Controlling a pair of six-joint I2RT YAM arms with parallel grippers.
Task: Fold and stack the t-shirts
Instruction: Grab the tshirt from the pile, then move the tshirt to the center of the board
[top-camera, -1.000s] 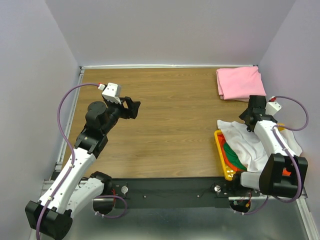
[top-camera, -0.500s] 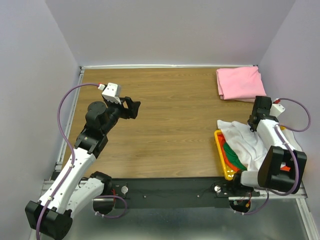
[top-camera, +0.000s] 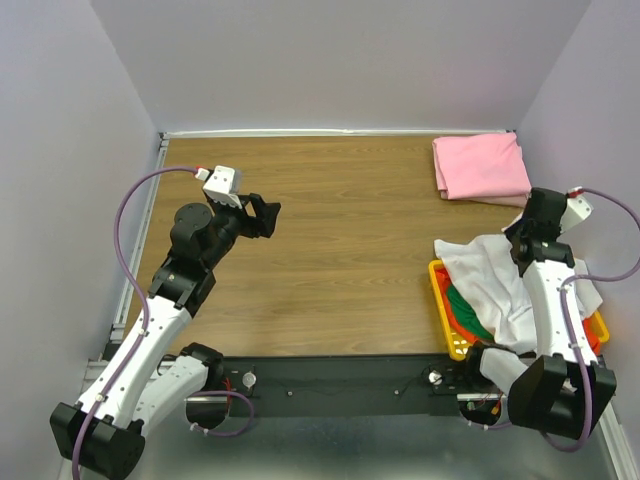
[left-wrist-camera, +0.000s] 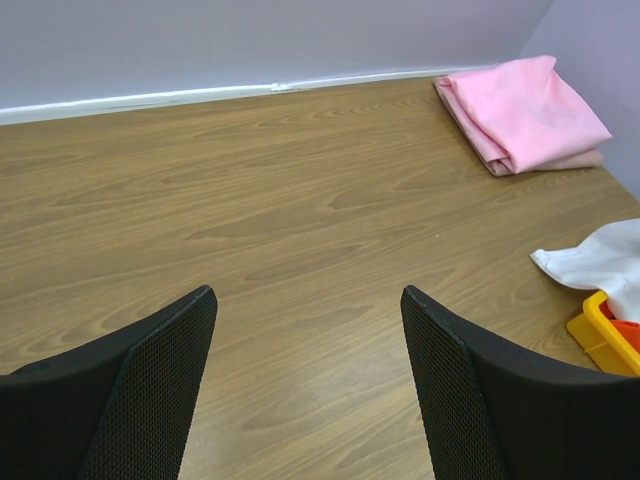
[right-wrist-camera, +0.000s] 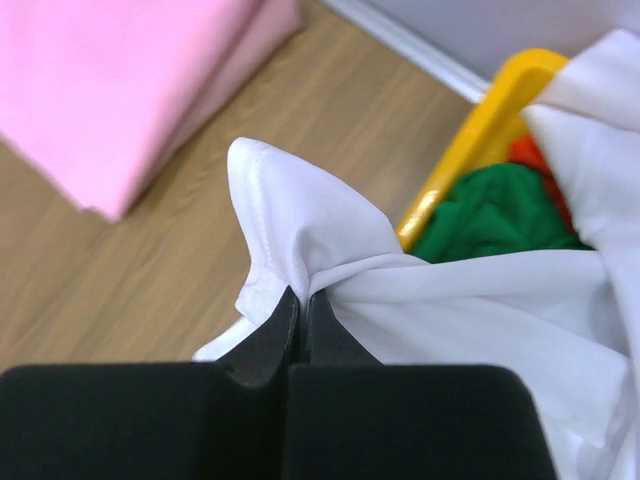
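R wrist view: my R gripper (right-wrist-camera: 300, 295) has its jaws shut tight on a raised fold of the white t-shirt (right-wrist-camera: 300, 215). The cloth peaks up just past the tips, w/ a stitched hem running along the peak. Only cloth is in the pinch.

Top view:
- R gripper sits at approx 3 o'clock of the table (top-camera: 340, 230), near the far end of the yellow basket (top-camera: 438, 292).
- White t-shirt: the bulk is draped over the basket. It spills past the far rim onto the wood twd 12 o'clock and hangs over the right side. Crumpled, not folded.
- Green t-shirt (top-camera: 464, 302): bunched inside the basket, showing at its left side under the white cloth.
- Pink t-shirt (top-camera: 480, 167): folded, lying flat on the wood in the far right corner, approx 1 o'clock. It is apart from the basket.

R wrist view again: the green cloth lies at approx 3 o'clock of my tips. The orange t-shirt (right-wrist-camera: 525, 155) is just beyond it, against the yellow rim.

My L gripper (top-camera: 268, 215) is at approx 9–10 o'clock of the table, above the wood. Jaws are spread wide, holding nothing. L wrist view: bare wood between the fingers, the pink shirt at 1 o'clock, and a corner of the white shirt plus the basket at approx 4 o'clock.
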